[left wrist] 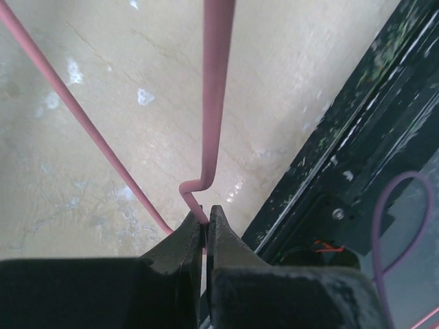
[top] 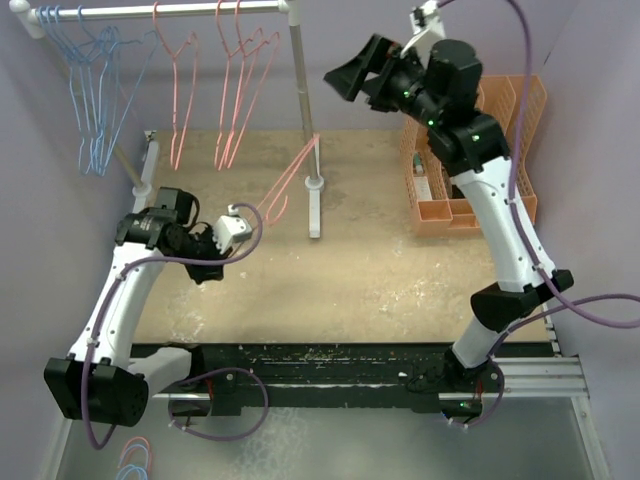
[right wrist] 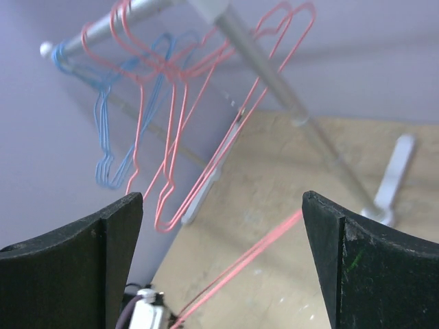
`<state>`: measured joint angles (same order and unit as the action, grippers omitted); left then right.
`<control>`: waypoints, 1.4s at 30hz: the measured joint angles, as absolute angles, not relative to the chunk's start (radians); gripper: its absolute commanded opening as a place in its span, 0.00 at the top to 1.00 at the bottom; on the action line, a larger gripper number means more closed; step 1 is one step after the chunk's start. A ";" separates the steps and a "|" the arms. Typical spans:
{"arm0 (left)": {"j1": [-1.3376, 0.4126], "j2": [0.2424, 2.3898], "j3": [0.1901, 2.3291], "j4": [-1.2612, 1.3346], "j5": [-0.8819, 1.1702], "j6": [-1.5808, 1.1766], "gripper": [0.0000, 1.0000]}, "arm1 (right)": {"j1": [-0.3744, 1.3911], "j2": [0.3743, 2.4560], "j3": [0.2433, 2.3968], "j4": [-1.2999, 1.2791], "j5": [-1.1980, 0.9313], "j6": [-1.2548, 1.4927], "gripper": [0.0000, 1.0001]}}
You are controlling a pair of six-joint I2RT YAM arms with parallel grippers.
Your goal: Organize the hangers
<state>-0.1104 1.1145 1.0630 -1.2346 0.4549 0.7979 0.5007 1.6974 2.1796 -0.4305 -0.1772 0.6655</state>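
Light blue hangers hang at the left end of the white rack's rail, and several pink hangers hang further right. My left gripper is low over the table, shut on the wire of one more pink hanger, which slants up towards the rack's post. The left wrist view shows the jaws pinching that pink wire near a bend. My right gripper is raised to the right of the post, open and holding nothing. Between its fingers I see the held pink hanger below.
The rack's upright post and its foot stand mid-table. An orange slotted file holder sits at the right, under the right arm. A few more hangers lie below the table's near left edge. Purple walls close in on both sides.
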 measured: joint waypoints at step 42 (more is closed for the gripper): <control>-0.092 1.205 1.875 -1.524 0.342 0.050 1.00 | 0.346 1.646 1.888 -0.408 -0.355 0.637 0.00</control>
<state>-0.0917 1.2045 1.8748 -1.5242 0.3424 0.0502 0.3458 1.6459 1.8877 -0.4084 -0.3550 0.6373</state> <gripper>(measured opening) 0.028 0.995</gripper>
